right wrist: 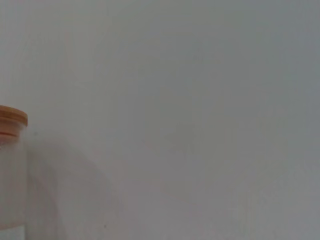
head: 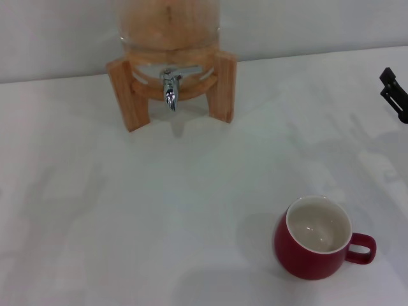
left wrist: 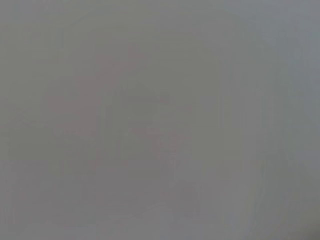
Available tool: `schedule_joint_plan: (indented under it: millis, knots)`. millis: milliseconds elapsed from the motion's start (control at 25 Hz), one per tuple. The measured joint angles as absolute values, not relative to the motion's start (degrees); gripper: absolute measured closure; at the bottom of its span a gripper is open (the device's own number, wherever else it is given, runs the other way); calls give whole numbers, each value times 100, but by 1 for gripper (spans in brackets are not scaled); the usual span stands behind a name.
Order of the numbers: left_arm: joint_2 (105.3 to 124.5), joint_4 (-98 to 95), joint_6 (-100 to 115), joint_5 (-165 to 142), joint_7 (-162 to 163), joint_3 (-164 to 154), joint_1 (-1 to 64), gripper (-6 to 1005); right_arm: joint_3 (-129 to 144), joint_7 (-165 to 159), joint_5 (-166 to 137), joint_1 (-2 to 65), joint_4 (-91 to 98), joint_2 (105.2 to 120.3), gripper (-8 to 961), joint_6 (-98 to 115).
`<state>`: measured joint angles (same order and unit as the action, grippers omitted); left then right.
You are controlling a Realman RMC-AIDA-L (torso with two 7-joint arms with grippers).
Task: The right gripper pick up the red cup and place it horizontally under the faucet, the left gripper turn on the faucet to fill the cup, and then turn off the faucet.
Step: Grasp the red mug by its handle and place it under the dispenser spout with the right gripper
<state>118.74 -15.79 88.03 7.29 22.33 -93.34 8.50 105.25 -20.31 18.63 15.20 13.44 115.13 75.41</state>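
On the near right part of the white worktop, the head view shows the red cup. It stands up straight with its mouth open to the top. Its little handle sticks out toward the right edge, so an arm from that side should reach it easily.

At the far edge stands the wooden stand with the clear dispenser on it. The faucet hangs in front with room under it for a cup. The cup is well apart from it.

At the right edge, a bit of the right gripper peeks in. It is well apart from the cup and holds nothing. I cannot tell if its jaws are open or closed.

The left wrist view shows only plain grey. The left gripper is not seen anywhere.

The right wrist view shows a plain wall and the dispenser's wooden lid. No cup shows there.
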Motion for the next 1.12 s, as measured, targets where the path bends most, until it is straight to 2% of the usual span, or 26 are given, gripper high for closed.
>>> schedule_joint_plan:
  millis: [680, 1120]
  knots:
    - [11903, -1517, 8802, 334, 2241, -9342, 829, 158, 10825, -2250, 1629, 874, 1296, 11461, 137, 8261]
    - [11958, -1390, 8848, -31, 2202, -9415, 783, 158, 10830, -2581, 1192, 763, 160, 11443, 138, 9674]
